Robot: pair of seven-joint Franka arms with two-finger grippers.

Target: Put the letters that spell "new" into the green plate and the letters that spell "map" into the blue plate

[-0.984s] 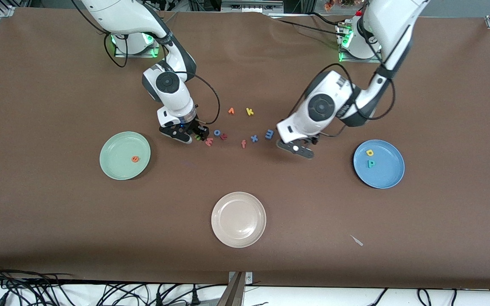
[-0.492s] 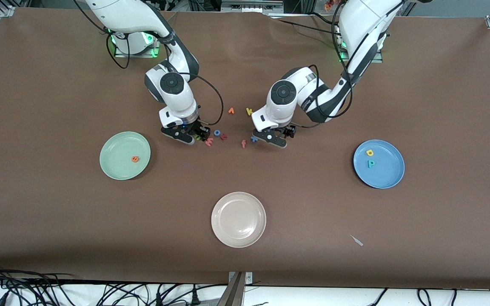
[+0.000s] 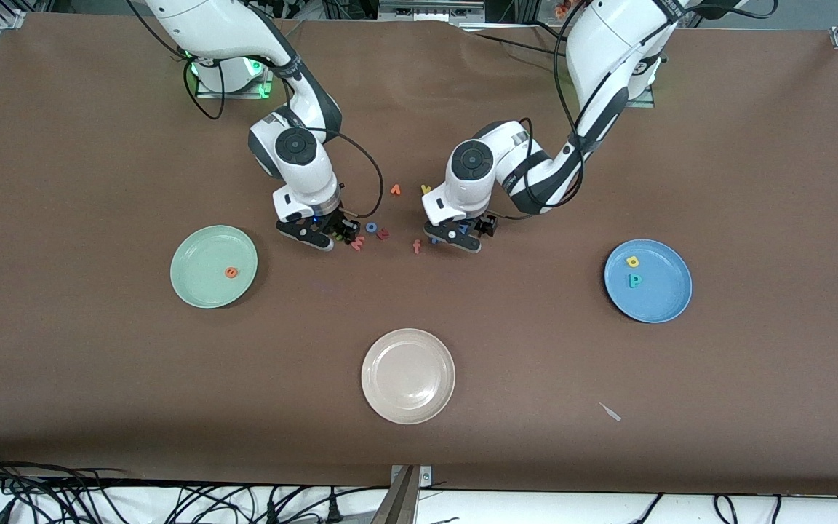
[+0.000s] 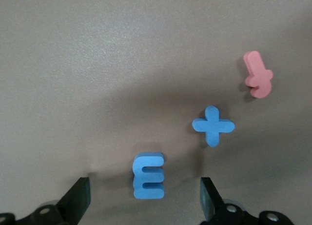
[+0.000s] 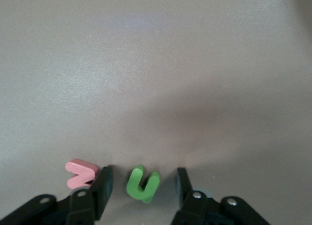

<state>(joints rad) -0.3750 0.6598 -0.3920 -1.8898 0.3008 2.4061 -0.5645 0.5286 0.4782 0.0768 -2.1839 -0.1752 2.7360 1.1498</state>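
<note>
The right gripper (image 5: 141, 186) sits low with jaws narrowly apart around the green n (image 5: 143, 184), not gripping; pink w (image 5: 80, 173) just outside one finger. The left gripper (image 4: 145, 198) is spread wide around the blue m (image 4: 148, 175), with the blue x (image 4: 213, 125) at two o'clock in the left wrist view. Orange e (image 3: 230, 272) lies in the green plate (image 3: 197, 251); yellow a (image 3: 633, 261) and teal p (image 3: 634, 280) in the blue plate (image 3: 670, 291).

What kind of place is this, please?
Probably a robotics lab. Two robot arms are bolted at the edge of a brown-covered table, many cables lie along its near edge, and small foam letters and three plates are laid out on it like a test.
</note>
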